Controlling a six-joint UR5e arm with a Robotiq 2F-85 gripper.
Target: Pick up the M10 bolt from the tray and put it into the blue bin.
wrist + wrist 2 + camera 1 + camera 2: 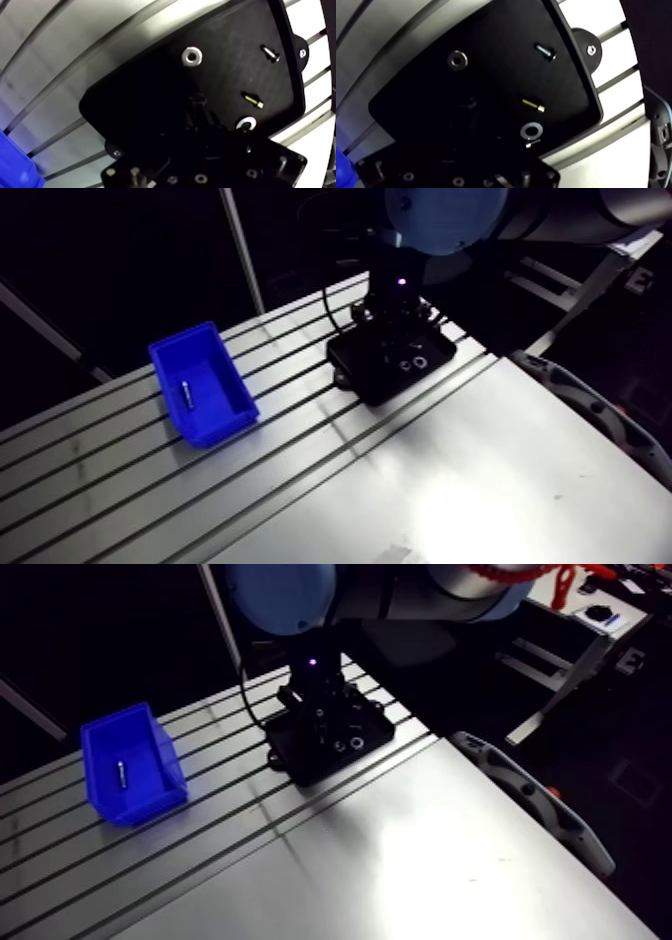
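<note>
A black tray (150, 85) lies on the slotted table, and my gripper (398, 323) hangs low over it. Its dark parts blend into the tray in the wrist view, so its state is unclear. On the tray lie a steel nut (192, 55), a dark-headed bolt (270, 52) near the far corner, a small brass-coloured screw (253, 100) and a flat washer (246, 123). The blue bin (200, 383) stands to the tray's left in the arm view. A small bolt (187, 391) lies inside it.
The aluminium table (450, 478) stretches wide and bare in front of the tray. A grey curved part (530, 799) sits at the table's right edge. A slanted metal post (240, 248) rises behind the bin.
</note>
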